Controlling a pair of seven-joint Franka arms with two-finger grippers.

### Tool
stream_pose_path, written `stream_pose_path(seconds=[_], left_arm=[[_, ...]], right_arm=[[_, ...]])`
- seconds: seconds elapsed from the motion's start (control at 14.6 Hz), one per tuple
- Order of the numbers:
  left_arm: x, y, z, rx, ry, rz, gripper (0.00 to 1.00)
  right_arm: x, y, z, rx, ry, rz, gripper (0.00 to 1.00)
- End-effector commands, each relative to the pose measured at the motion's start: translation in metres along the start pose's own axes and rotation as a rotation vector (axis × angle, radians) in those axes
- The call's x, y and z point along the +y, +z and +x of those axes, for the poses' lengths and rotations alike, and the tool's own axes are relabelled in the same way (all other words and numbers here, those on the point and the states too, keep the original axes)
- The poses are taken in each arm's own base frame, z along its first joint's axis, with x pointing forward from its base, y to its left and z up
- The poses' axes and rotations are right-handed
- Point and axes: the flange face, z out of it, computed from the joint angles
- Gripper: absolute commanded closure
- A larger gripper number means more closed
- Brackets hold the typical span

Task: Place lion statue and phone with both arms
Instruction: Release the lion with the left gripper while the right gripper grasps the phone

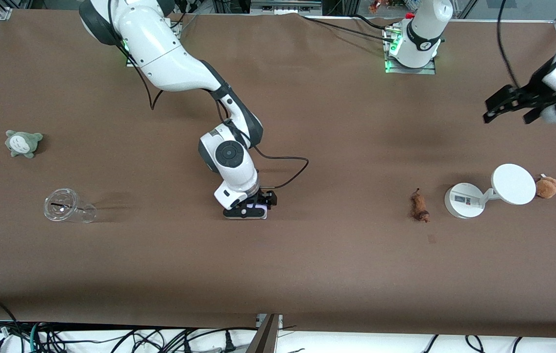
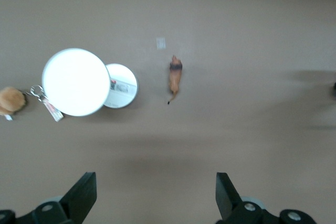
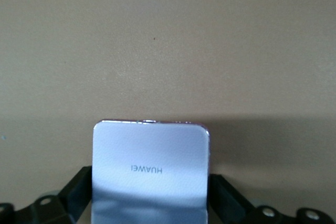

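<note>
My right gripper (image 1: 247,210) was down at mid-tabletop (image 1: 336,264), fingers open at the sides of the phone (image 3: 151,174); only its wrist view showed the HUAWEI lettering. My left gripper (image 1: 509,107) hung wide open and empty, up over its end. The lion statue (image 1: 420,206) lay beside the white stand (image 1: 464,200). The clear cup (image 1: 68,206) lay tipped.

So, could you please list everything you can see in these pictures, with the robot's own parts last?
phone: one, pale lavender-white, between the right claw's fingers at the table's middle.
lion statue: one, reddish-brown, lying beside the stand.
stand: one, white, round base with disc, toward the left arm's end.
brown plush: one, beside the stand's disc.
grey-green plush: one, toward the right arm's end.
clear cup: one, on its side, nearer the camera than the grey-green plush.
right claw: open around the phone.
left claw: open, waiting above the table.
</note>
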Motion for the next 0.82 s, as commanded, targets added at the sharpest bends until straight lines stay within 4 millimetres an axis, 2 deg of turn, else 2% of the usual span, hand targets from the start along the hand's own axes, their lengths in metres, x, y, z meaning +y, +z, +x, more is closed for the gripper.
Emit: stream_pose_path(seconds=[0.0, 0.07, 0.21, 0.27, 0.34, 0.48, 0.55, 0.62, 0.75], left_arm=[[0.001, -0.009, 0.035, -0.041, 0.009, 0.031, 0.0], [-0.003, -0.007, 0.04, -0.043, 0.003, 0.033, 0.0], [-0.002, 0.0, 0.045, -0.059, 0.004, 0.033, 0.0], [0.001, 0.011, 0.049, -0.08, 0.007, 0.035, 0.0], [0.007, 0.012, 0.049, -0.085, 0.014, 0.036, 0.0], [0.012, 0.014, 0.046, -0.119, 0.02, 0.039, 0.0], [0.012, 0.018, 0.047, -0.139, 0.023, 0.058, 0.0], [0.01, 0.011, 0.046, -0.128, 0.028, 0.104, 0.0], [0.01, 0.01, 0.046, -0.129, 0.037, 0.131, 0.0]], right_arm=[[-0.004, 0.014, -0.001, 0.038, -0.072, -0.039, 0.19], [-0.003, 0.013, 0.0, 0.037, -0.073, -0.042, 0.57], [0.0, 0.011, 0.003, 0.037, -0.069, -0.043, 0.84], [0.001, 0.007, 0.006, 0.039, -0.066, -0.042, 0.91], [0.003, 0.004, 0.008, 0.03, -0.062, -0.05, 0.92], [0.016, -0.017, 0.023, -0.008, -0.064, -0.09, 0.92], [0.026, -0.027, 0.031, -0.03, -0.088, -0.106, 0.92], [0.039, -0.038, 0.042, -0.045, -0.103, -0.109, 0.92], [0.064, -0.06, 0.061, -0.07, -0.137, -0.089, 0.92]])
